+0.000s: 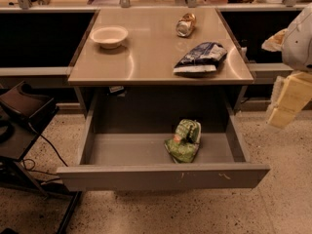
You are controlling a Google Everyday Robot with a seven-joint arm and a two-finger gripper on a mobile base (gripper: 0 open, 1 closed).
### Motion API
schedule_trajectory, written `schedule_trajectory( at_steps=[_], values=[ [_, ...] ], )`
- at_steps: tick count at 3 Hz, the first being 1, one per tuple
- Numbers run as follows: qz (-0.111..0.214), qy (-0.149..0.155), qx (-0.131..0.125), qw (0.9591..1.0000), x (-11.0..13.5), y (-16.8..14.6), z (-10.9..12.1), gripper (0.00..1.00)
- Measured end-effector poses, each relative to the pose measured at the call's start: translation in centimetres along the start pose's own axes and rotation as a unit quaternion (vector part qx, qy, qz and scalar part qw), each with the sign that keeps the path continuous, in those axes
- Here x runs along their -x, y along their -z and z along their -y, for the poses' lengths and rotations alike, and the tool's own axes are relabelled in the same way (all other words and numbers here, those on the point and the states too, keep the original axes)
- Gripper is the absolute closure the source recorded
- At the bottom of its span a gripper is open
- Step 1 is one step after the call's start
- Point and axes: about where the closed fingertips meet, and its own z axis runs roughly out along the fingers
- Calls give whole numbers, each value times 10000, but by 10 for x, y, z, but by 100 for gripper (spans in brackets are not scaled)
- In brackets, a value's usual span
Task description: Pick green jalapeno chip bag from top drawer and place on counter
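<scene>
The green jalapeno chip bag [184,141] lies crumpled inside the open top drawer [161,176], right of the middle and close to the front panel. The drawer is pulled out under the tan counter [146,57]. My gripper [288,101] shows as pale cream parts at the right edge of the view. It hangs beside the counter's right corner, above the floor, well to the right of the drawer and apart from the bag. It holds nothing that I can see.
On the counter lie a blue-and-white chip bag [200,57], a tipped can [185,24] and a white bowl [109,35]. Dark side shelves flank the table. A black stand with cables [22,116] is at the left, on the speckled floor.
</scene>
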Motion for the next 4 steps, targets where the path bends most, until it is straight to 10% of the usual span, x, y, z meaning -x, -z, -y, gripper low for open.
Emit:
schedule_trajectory(
  at_steps=[4],
  values=[
    [583, 83, 313, 9978, 14, -97, 34, 0]
  ],
)
